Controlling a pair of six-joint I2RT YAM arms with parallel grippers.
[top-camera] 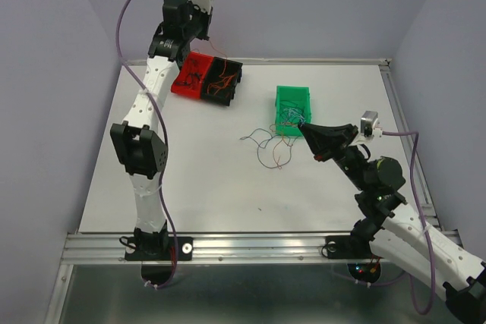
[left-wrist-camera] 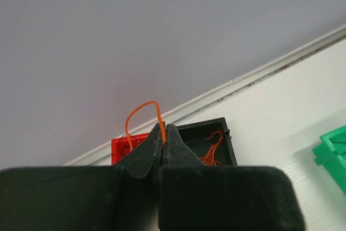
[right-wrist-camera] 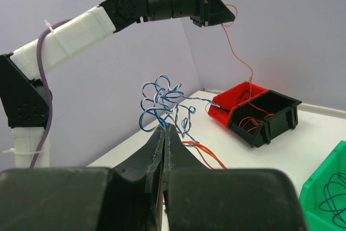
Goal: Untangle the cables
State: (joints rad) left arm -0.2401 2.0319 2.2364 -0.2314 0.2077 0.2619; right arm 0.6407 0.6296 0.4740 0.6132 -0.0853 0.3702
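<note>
Table (top-camera: 197,187) holds a red bin (top-camera: 187,77) touching a black bin (top-camera: 225,81), green bin (top-camera: 292,100) apart. Left gripper (left-wrist-camera: 164,129) high, jaws pinching an orange wire (left-wrist-camera: 141,107) hanging to black bin. Right gripper (right-wrist-camera: 165,129) jaws pinch blue tangle (right-wrist-camera: 160,97). Loose wires (top-camera: 267,146) by green bin. Likely light, limp, snag-prone: pinch one strand at a free loop.

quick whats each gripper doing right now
left gripper: closed, pinching an orange wire
right gripper: closed, holding a tangle of blue wires
</note>
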